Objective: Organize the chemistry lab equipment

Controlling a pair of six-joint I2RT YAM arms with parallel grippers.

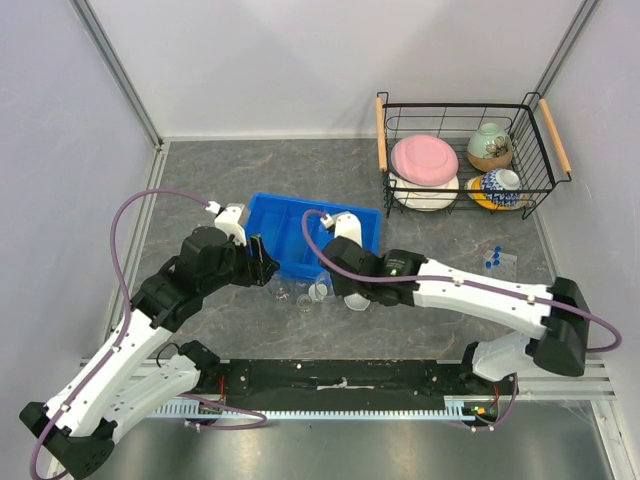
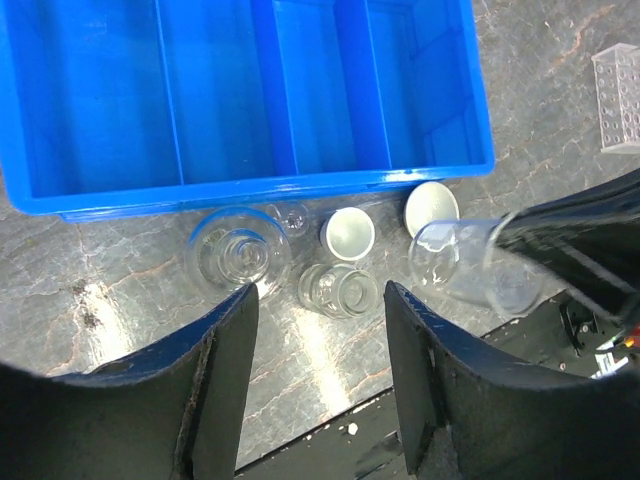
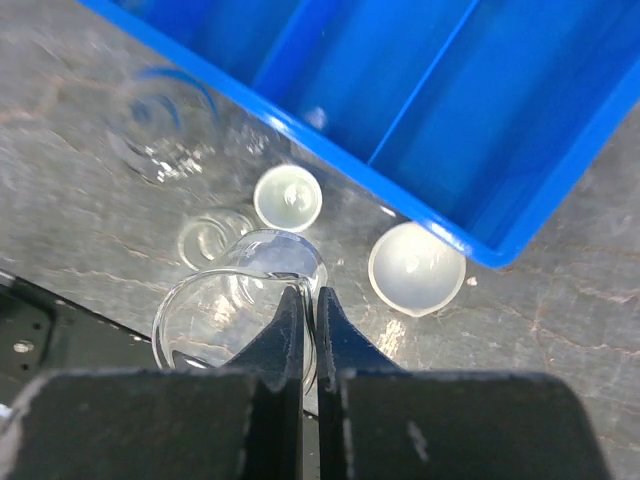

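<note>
My right gripper [image 3: 308,296] is shut on the wall of a clear glass beaker [image 3: 225,305], held tilted well above the table in front of the blue bin [image 3: 430,110]. Two little white dishes [image 3: 289,196] [image 3: 417,267], a small clear beaker [image 3: 212,236] and a glass flask [image 3: 160,128] stand by the bin's front wall. My left gripper [image 2: 320,300] is open and empty, hovering over the small beaker [image 2: 340,290] and beside the flask [image 2: 238,258]. The held beaker [image 2: 468,266] shows at its right. The clear rack [image 1: 507,263] with blue-capped tubes [image 1: 493,257] lies at the right.
The blue bin [image 1: 268,222] has several empty compartments. A wire basket [image 1: 535,180] at the back right holds a pink plate [image 1: 424,158] and patterned bowls [image 1: 490,146]. Walls enclose the table on three sides.
</note>
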